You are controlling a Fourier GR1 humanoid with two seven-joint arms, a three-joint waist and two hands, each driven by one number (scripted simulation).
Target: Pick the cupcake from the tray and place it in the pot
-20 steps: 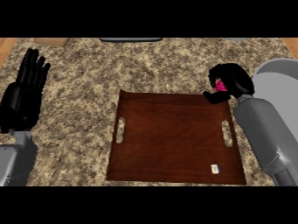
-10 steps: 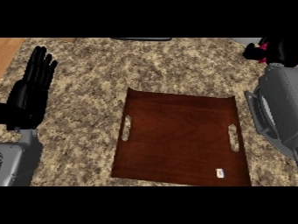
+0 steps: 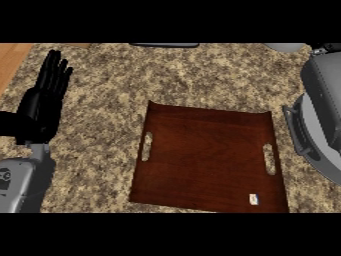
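Tray: dark brown rectangular wooden tray (image 3: 206, 160), counter (image 3: 129, 80) centre, small white item on it.
Pot: grey round metal pot (image 3: 306, 145), right edge, mostly hidden by forearm.
Left hand (image 3: 40, 107): left edge, fingers straight, together.
Right hand: fingers cannot tell.
Cupcake: unseen.

tray (image 3: 206, 160) centre of counter (image 3: 129, 75) | pot (image 3: 309, 142) right | left hand (image 3: 44, 102) left

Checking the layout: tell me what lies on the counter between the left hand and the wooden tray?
Nothing: in the head view only bare speckled counter lies between the left hand and the wooden tray.
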